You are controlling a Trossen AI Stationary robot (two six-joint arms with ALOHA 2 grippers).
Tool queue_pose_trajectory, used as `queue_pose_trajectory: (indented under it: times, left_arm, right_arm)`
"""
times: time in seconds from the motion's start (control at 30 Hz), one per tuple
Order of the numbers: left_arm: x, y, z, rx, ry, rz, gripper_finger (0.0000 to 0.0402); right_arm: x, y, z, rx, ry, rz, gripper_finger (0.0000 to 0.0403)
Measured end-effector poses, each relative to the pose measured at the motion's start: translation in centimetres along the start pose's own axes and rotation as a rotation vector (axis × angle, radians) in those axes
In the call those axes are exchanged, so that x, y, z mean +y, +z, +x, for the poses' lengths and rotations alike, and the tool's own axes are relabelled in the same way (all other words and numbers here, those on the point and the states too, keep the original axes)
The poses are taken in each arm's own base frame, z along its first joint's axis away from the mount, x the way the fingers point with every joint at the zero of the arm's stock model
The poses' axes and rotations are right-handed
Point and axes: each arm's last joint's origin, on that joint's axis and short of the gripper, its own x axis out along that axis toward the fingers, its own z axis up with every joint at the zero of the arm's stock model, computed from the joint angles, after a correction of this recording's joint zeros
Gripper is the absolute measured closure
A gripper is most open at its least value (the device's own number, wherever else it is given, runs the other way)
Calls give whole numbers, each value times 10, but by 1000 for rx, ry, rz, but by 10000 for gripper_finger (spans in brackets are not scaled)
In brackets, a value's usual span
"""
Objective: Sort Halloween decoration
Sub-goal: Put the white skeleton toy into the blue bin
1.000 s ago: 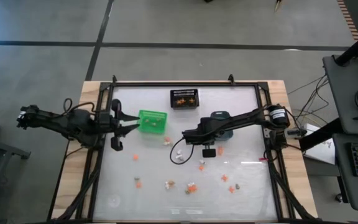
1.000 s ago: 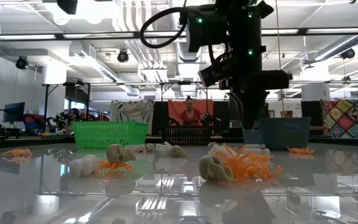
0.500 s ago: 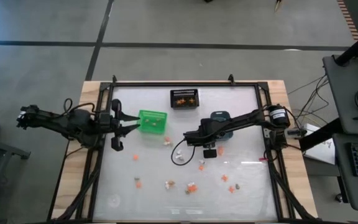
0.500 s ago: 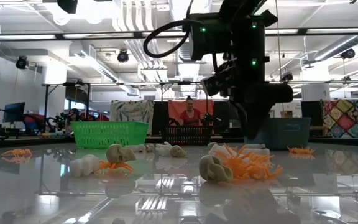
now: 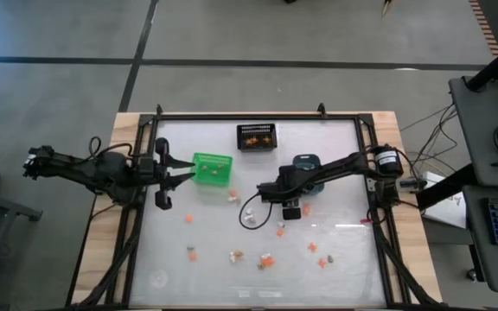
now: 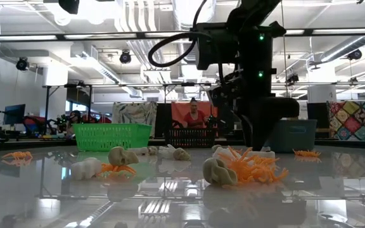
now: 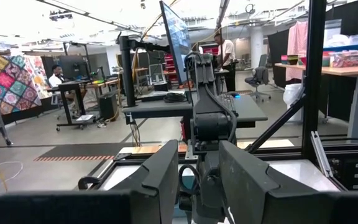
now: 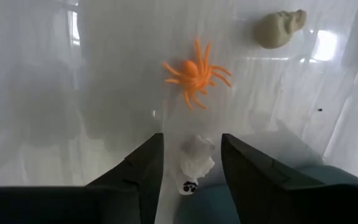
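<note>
The right gripper (image 5: 266, 192) hangs at the centre of the high view, its fingers (image 8: 143, 167) parted with a small white trinket (image 8: 196, 157) between them, apparently loose rather than pinched, though the wrist view leaves that uncertain. The blue-grey bin (image 5: 306, 164) lies just right of it; in the right wrist view what seems to be that bin's rim shows at the bottom edge, under the trinket. The piece still lies on the table, not yet picked up. An orange spider (image 8: 196, 75) and a tan skull (image 8: 280, 28) lie on the surface beyond. Other trinkets (image 5: 266, 259) are scattered across the lower middle of the high view, and some sit in the black mesh bin (image 5: 256, 136) and green bin (image 5: 213, 168). The left gripper (image 5: 178, 171) waits at the left, beside the green bin, fingers partly open and empty. Against the earlier frames, the right gripper has lowered toward the table and its fingers have spread; the left arm has not moved.
</note>
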Motion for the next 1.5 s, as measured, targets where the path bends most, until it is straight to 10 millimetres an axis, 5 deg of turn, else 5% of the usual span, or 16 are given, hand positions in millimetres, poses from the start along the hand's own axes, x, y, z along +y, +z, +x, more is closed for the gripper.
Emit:
queue_pose_trajectory:
  times: [0.3,0.63,0.83,1.17,1.5]
  left_arm:
    - [0,0,0,1,0,2,302]
    - [0,-1,1,5,-1,9,302]
    - [-1,-2,3,16,-2,12,302]
    - [-2,-3,4,17,-2,-3,302]
    - [-2,-2,4,12,-1,-23,302]
  right_arm:
    - [-7,-4,9,-1,51,40,296]
    - [-7,-3,8,-11,62,31,386]
    - [-9,2,2,-23,61,35,393]
    - [-20,5,-51,-197,79,84,394]
    - [-31,-14,-99,-622,74,175,394]
